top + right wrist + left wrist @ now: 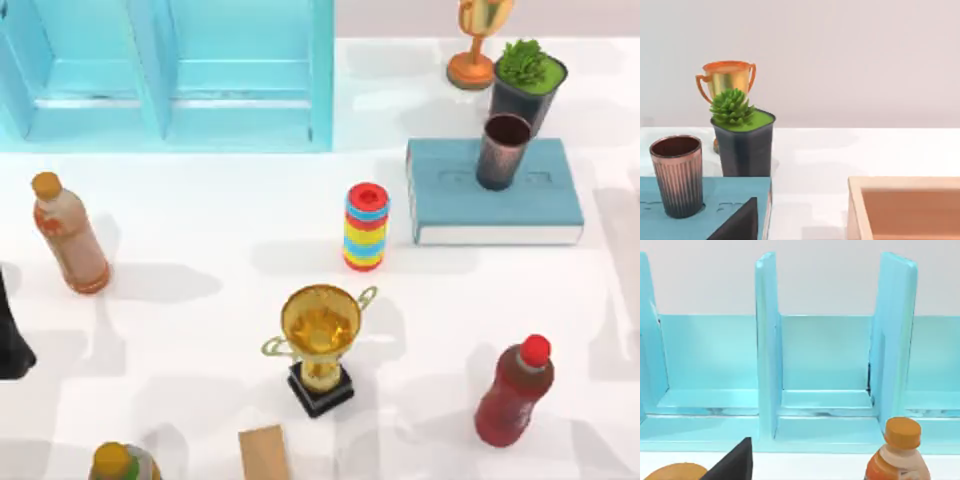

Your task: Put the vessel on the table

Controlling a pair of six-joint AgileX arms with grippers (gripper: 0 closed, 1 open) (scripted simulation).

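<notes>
— Standing upright on the teal book (495, 195), is that the vessel (502, 150)?
— Yes, on its far half, off the white table (200, 300), just in front of the potted plant (527, 80).
— And the grippers?
— I cannot tell whether either is open.

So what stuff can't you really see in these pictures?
- Trophy at the back, top view: its cup is cut off by the picture's upper edge.
- Yellow-capped bottle, top view: lower edge cuts off its body.
- Left gripper, left wrist view: just a dark tip shows; fingers hidden.
- Right gripper, right wrist view: same, by the teal book where the vessel stands.
- Tan box, right wrist view: cut off by the edge.
</notes>
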